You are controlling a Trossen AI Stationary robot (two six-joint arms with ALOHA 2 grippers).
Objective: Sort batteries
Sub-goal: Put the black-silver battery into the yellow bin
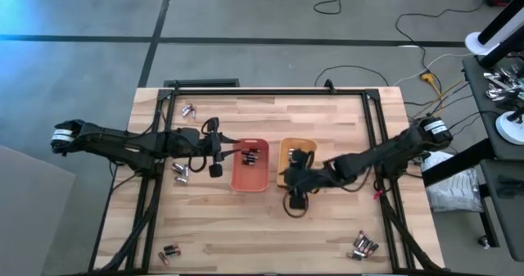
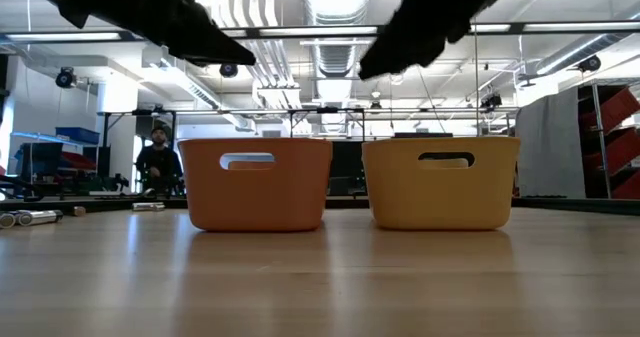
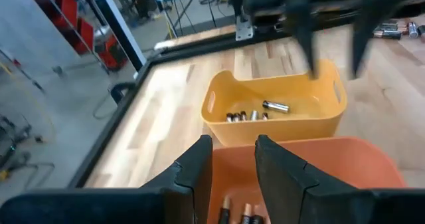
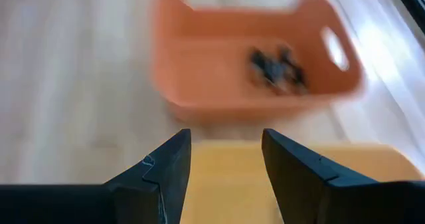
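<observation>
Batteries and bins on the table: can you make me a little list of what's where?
orange bin: table middle, dark batteries inside
yellow bin: just right of the orange bin, silvery batteries inside
loose batteries: small piles near the table corners
left tool: open, empty, over the orange bin
right tool: open, empty, over the yellow bin
table: light wood

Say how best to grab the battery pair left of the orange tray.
Take one cell of the battery pair across its round middle, descending from above. The cells lie flat on the table beside each other, so the ends give little purchase; the left gripper is nearest.
</observation>
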